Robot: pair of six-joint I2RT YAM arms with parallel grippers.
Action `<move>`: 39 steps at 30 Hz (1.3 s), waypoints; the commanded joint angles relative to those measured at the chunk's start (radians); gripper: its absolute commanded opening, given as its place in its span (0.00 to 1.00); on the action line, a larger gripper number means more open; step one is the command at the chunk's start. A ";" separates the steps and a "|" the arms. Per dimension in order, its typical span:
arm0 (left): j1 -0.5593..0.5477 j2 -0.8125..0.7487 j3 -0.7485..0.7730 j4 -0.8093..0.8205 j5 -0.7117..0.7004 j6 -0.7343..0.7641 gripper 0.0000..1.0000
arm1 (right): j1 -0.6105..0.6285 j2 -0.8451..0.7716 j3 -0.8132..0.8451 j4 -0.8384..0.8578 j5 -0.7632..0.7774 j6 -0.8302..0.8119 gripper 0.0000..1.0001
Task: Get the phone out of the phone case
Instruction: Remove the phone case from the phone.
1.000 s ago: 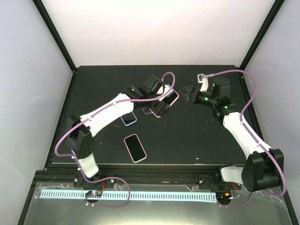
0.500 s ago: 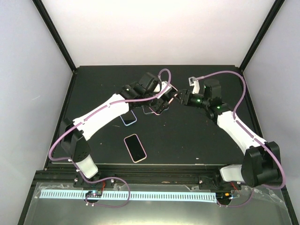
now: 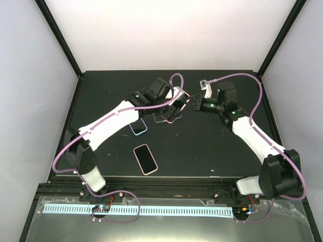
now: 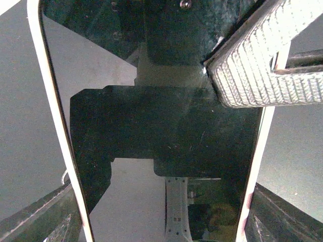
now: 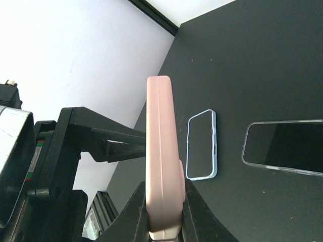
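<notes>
The right end effector (image 5: pixel 164 204) is pinching one end of the pink case (image 5: pixel 160 146), its fingers drawn in narrow against the front and back faces. The left end effector (image 3: pixel 170 109) is clasping the same case across its width, jaws standing wide around the long sides. The phone (image 4: pixel 166 126) is sitting inside the case, its dark screen facing the left wrist camera, and a ribbed finger pad (image 4: pixel 252 65) is pressing on one far corner of it. Between them the two arms are holding the case up off the desk (image 3: pixel 212 146), toward the back middle. Below it a blue-cased phone (image 5: pixel 202 145) and a clear-cased phone (image 5: pixel 282 148) are lying flat near each other. A second pink-cased phone (image 3: pixel 145 159) is lying nearer the arm bases.
</notes>
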 commanded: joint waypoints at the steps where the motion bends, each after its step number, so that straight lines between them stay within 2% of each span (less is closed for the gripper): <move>1: 0.010 -0.058 0.045 0.029 0.075 0.018 0.81 | -0.005 -0.030 0.036 -0.038 0.026 -0.069 0.01; 3: 0.022 -0.077 0.036 0.009 0.103 0.033 0.97 | -0.006 -0.047 0.047 -0.053 0.014 -0.102 0.01; 4: 0.034 -0.087 0.032 -0.001 0.139 0.044 0.99 | -0.007 -0.058 0.053 -0.060 0.001 -0.119 0.01; 8: 0.100 -0.157 0.009 -0.038 0.392 0.071 0.99 | -0.008 -0.103 0.081 -0.099 -0.066 -0.223 0.01; 12: 0.152 -0.246 -0.048 -0.020 0.577 0.082 0.99 | -0.011 -0.156 0.094 -0.128 -0.164 -0.300 0.01; 16: 0.167 -0.342 -0.115 0.031 0.657 0.068 0.99 | -0.011 -0.194 0.123 -0.180 -0.266 -0.365 0.01; 21: 0.170 -0.473 -0.217 0.116 0.673 0.052 0.99 | -0.011 -0.222 0.160 -0.258 -0.400 -0.454 0.01; 23: 0.171 -0.502 -0.234 0.099 0.684 0.083 0.99 | -0.012 -0.238 0.157 -0.257 -0.448 -0.461 0.01; 27: 0.169 -0.493 -0.243 0.004 0.806 0.178 0.99 | -0.012 -0.257 0.150 -0.222 -0.494 -0.428 0.01; 31: 0.157 -0.449 -0.244 -0.027 0.874 0.181 0.99 | -0.007 -0.254 0.146 -0.183 -0.540 -0.389 0.01; 35: 0.140 -0.409 -0.225 -0.011 0.898 0.154 0.92 | 0.004 -0.252 0.135 -0.180 -0.552 -0.395 0.01; 39: 0.134 -0.356 -0.212 0.012 0.947 0.131 0.76 | 0.019 -0.250 0.133 -0.182 -0.566 -0.401 0.01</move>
